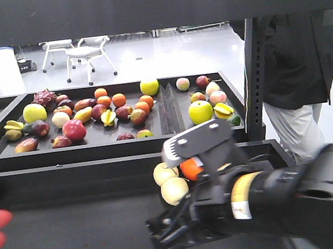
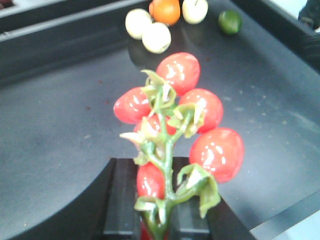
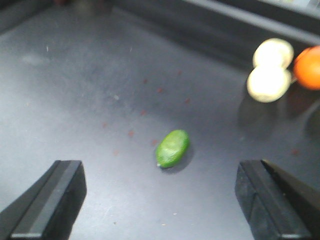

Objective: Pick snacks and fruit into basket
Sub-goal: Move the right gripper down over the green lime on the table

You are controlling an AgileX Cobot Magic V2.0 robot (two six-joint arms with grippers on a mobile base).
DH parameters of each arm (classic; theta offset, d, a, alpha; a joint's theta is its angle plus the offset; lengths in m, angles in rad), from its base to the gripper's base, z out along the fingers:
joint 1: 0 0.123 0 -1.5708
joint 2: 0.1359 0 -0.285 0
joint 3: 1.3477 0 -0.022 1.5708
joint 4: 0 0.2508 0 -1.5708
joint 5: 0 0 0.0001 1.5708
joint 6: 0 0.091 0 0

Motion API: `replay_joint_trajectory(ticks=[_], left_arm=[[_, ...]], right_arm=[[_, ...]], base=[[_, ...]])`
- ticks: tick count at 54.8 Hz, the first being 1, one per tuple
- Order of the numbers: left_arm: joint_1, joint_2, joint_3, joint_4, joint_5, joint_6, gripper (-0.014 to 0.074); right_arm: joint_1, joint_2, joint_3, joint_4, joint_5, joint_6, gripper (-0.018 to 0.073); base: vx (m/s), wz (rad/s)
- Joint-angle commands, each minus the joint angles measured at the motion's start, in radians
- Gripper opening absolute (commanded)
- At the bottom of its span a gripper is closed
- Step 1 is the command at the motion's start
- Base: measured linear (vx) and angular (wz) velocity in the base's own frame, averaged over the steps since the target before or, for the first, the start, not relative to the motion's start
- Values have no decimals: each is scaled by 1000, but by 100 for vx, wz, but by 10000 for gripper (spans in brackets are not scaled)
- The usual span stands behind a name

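Note:
My left gripper is shut on the green stem of a cluster of red tomato-like fruit, held above the dark tray floor. My right gripper is open and hovers low over the same floor. A small green oval fruit lies just ahead of it, between the lines of its fingers. Two pale yellow fruits and an orange one lie together at the far right. The basket and the snacks are out of view.
A black upper shelf holds many mixed fruits. The right arm fills the lower right of the front view. A person in black stands at the right. Raised tray walls border the floor.

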Motion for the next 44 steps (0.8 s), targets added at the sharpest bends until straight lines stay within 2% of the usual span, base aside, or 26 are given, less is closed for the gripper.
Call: replay_joint_trajectory(ticks=[1,10,30,44], left_arm=[[2,-55,-1,-35,-85,-9,-8],[2,-123,22,-36,-89,-16,-8],[2,-142,25,-37,-81,-16,-8],[2,-142,25,-37,-81,-16,-8]], right_arm=[[-4,30,-72,8,-64,-8,657],[-4,160,-143,42,-62,4,657],[-4,431,-318,54,-57,149,650],[-4,628,-526,54,89,184,646]], base=[[0,0],[0,0],[0,0],[0,0]])
